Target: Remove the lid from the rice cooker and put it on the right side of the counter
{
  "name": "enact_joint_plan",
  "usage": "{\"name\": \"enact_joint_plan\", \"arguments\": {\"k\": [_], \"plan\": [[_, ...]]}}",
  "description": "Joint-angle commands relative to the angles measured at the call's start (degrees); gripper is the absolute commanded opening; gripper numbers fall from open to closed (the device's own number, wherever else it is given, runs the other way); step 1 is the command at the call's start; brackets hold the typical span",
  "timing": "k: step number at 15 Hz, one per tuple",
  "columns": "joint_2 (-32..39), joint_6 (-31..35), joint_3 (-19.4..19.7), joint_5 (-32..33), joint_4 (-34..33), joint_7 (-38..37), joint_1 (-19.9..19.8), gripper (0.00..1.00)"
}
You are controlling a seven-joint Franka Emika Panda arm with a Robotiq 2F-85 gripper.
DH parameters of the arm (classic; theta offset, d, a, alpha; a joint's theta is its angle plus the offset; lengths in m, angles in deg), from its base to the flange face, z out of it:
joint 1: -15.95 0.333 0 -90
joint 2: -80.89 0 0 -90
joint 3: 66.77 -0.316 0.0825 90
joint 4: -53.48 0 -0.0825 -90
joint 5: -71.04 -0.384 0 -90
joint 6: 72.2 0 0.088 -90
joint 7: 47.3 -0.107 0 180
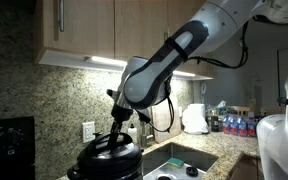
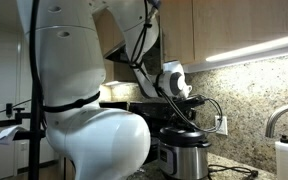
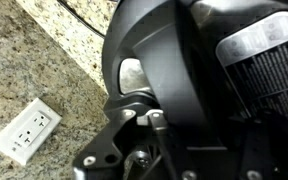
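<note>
The end effector (image 1: 117, 122) was shut at the top handle of the one black lid (image 1: 108, 148), which sat on the single rice cooker (image 1: 102, 166) at lower centre, on the granite surface (image 1: 224, 152) beside one steel sink (image 1: 179, 160). One wall outlet (image 3: 26, 130) showed lower left.

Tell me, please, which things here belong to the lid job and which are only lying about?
For the job: lid, rice cooker, counter, gripper.
Lying about: sink, wall outlet, bottles, faucet.
</note>
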Motion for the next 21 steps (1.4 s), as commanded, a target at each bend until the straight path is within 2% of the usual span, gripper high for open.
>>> {"name": "enact_joint_plan", "arguments": {"k": [1, 4, 10, 17, 21], "plan": [[1.5, -4.9, -0.5, 1.5, -3.9, 8.7, -0.1, 0.03], [2.7, -11.8, 0.3, -1.3, -7.7, 19.3, 0.7, 0.03], [5.5, -21.0, -0.9, 0.2, -13.3, 38.0, -2.5, 0.03], [4.5, -18.9, -2.8, 1.9, -11.9, 54.3, -3.7, 0.03], [4.0, -18.1, -1.9, -0.2, -10.9, 65.2, -3.5, 0.03]]}}
